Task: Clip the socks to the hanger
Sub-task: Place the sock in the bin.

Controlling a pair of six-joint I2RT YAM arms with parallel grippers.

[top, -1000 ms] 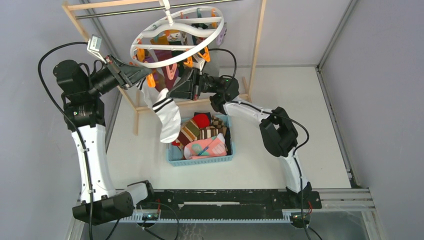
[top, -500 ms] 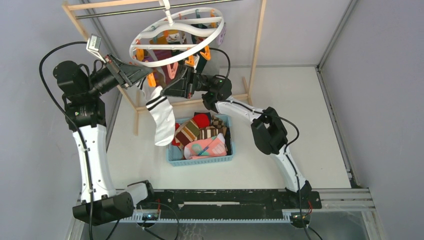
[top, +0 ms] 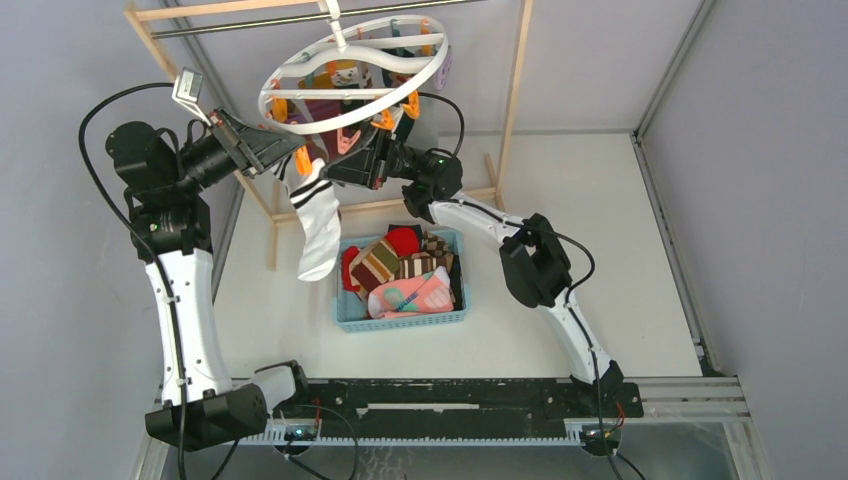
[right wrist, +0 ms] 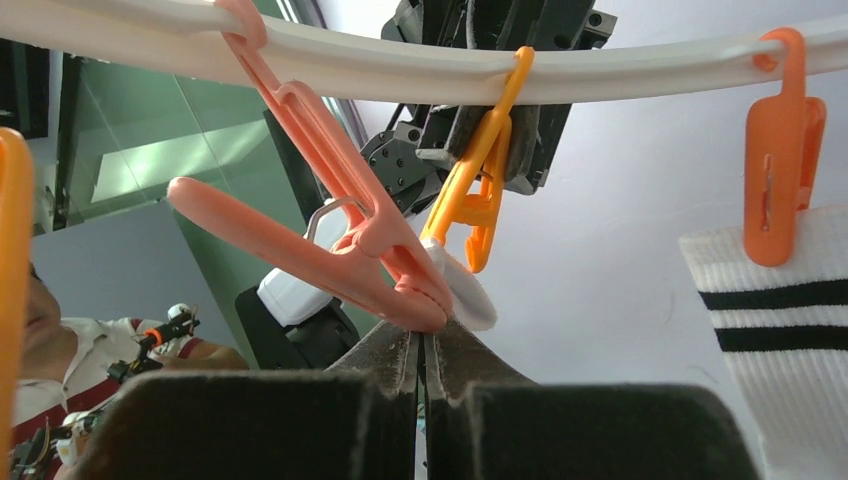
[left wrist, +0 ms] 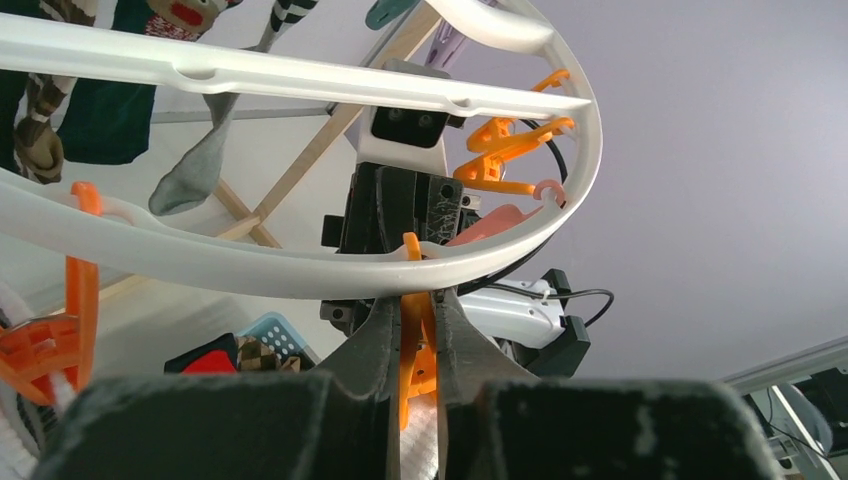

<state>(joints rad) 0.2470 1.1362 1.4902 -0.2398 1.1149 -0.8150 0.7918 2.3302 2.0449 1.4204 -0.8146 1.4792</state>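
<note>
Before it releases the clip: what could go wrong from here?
1. The left gripper squeezes the orange plastic clip, and only a sliver of the white black-banded fabric sock shows at its mouth. A shallow bite might slip on release.
2. The pink plastic clip sits right at the right gripper tips and could snag.
3. The white round plastic hanger hangs free from its hook, so pushing may swing it.

White sock beneath round hanger
</note>
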